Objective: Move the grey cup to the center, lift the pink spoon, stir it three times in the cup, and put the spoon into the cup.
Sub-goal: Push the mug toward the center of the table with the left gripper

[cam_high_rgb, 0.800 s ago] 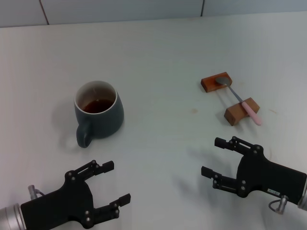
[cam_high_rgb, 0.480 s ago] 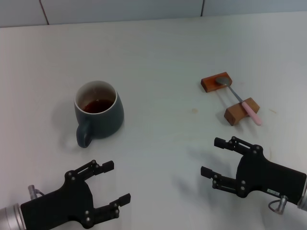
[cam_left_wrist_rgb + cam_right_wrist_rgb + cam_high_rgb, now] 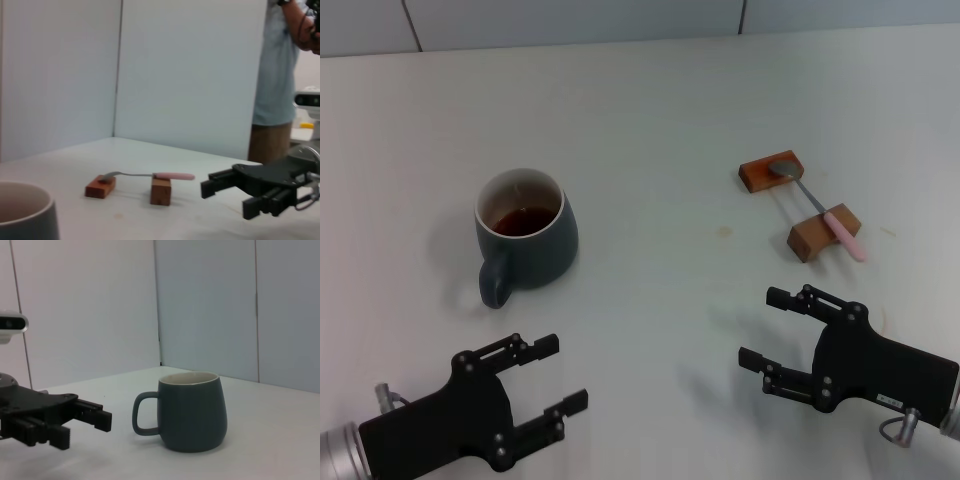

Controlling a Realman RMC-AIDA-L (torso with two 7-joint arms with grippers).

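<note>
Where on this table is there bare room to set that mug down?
The widest bare patch lies mid-table, between the grey cup and the two wooden blocks carrying the pink spoon. The far strip is bare too. The near edge is crowded by the left gripper and right gripper.

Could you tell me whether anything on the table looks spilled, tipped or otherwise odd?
Nothing stands out. The cup stands upright with its brown liquid inside, and the spoon lies bridged across two wooden blocks. One faint speck marks the table between them.

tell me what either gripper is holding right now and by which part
Nothing is held. The left gripper and right gripper are both open above the table, apart from the cup and spoon.
</note>
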